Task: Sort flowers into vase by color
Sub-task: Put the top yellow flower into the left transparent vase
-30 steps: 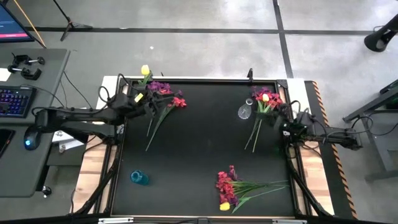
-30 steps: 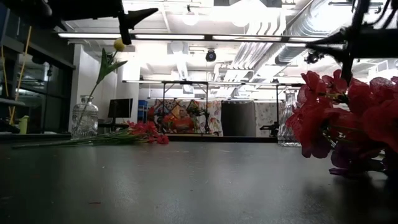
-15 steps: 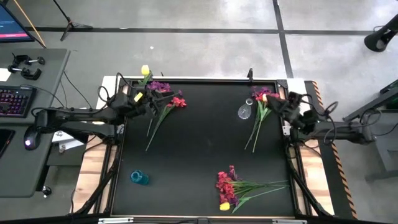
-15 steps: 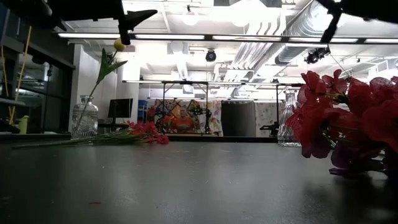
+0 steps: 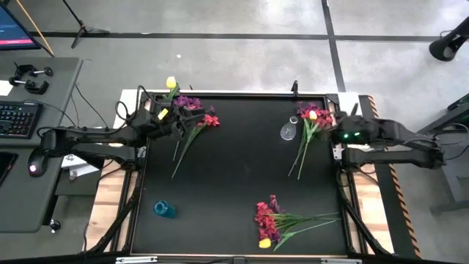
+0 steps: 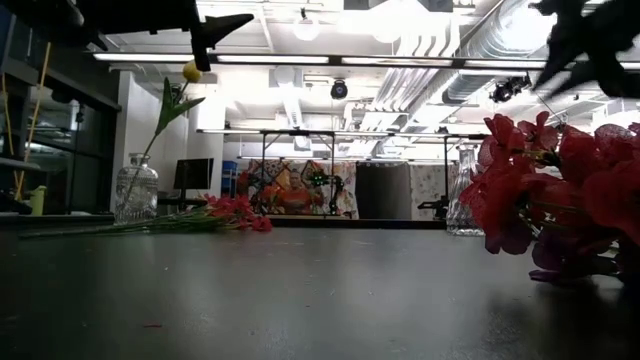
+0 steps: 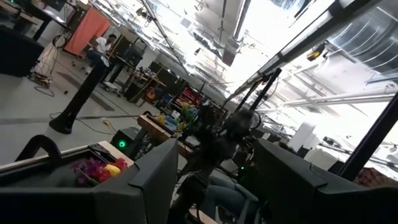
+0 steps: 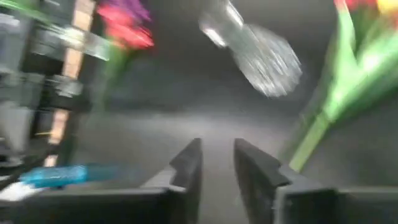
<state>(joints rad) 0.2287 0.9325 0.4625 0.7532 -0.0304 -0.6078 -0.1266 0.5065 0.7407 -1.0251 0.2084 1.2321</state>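
High view: flowers (image 5: 305,139) lie diagonally (blooms toward far edge).

Wide bare stretch across middle of tabletop (image 5: 242,169), open for passing. Far left blocked by flower bunch (image 5: 192,117) and left claw (image 5: 170,117) beside it. Far right crowded: clear vase (image 5: 288,132), flowers (image 5: 308,126), right claw (image 5: 331,128) just beside. Near edge taken by loose bunch (image 5: 282,220); blue vase (image 5: 164,210) near left
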